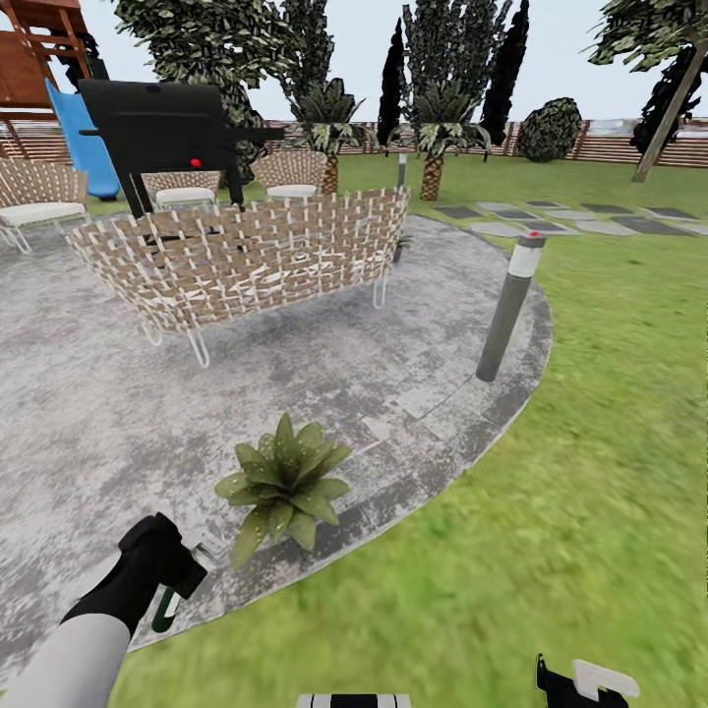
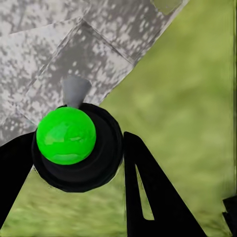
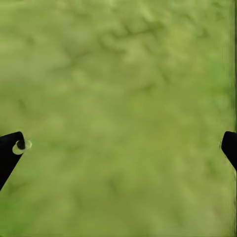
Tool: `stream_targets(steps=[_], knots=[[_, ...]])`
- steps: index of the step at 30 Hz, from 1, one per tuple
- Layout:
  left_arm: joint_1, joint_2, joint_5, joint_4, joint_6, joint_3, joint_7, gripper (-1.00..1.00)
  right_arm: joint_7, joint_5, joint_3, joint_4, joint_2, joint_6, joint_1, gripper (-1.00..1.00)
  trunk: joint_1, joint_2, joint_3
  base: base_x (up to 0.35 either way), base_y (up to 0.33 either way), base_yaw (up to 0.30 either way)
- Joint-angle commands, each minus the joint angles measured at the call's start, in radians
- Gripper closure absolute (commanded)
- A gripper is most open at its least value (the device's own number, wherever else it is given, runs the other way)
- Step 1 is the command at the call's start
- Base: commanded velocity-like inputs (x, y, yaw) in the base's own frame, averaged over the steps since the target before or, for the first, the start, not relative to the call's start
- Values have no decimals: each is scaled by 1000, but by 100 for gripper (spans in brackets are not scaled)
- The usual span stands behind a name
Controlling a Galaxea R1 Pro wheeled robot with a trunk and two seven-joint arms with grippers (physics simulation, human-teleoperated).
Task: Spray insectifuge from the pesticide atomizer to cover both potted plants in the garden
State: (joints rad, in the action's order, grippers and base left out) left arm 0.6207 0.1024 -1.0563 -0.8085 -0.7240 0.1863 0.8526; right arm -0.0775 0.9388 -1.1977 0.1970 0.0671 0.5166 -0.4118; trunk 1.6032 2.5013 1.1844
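Head view shows the left tool [image 1: 169, 580] low in the lower left of the frame, clenched around the pesticide atomizer [image 1: 165, 610], whose dark green body pokes out below the black fingers over the edge of the round grey stone patio [image 1: 88, 433]. Just to the right of that tool, in the lower middle of the frame, a potted plant [image 1: 285, 484] spreads its broad pointed green leaves on the patio near the rim where the stone meets the lawn [image 1: 590, 492]; its pot is hidden under the leaves. A grey bollard lamp [image 1: 508, 307] stands at the patio's right edge, right of centre. A woven wicker sofa [image 1: 246, 261] sits across the upper left middle, with a black grill [image 1: 162, 128] behind it and more wicker chairs [image 1: 39, 192] further left. Palms [image 1: 438, 133] and a slatted wooden fence [image 1: 629, 147] line the top of the frame, and stepping stones [image 1: 551, 218] run off to the upper right. Left wrist view looks down on the atomizer [image 2: 74, 145] held between the two black fingers [image 2: 148, 197], a bright green ball on its black round top, with patio stone and grass beyond. Right wrist view shows the right tool [image 3: 118, 148] released, its fingertips far apart at the frame's edges over blurred grass; in the head view it sits at the lower right corner [image 1: 585, 683].
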Motion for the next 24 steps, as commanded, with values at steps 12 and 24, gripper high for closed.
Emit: stream_targets(steps=[12,24], knots=[[-2,2,-8,-14,-5,4,2,100,-7,11,-3,-4,0,3,-1,-100,0,0,1,-123,-218,88],[-2,-3,73,-17,-6,9,2,100,-7,11,-3,-4,-1,3,-1,-100,0,0,1,-104,-219,143]])
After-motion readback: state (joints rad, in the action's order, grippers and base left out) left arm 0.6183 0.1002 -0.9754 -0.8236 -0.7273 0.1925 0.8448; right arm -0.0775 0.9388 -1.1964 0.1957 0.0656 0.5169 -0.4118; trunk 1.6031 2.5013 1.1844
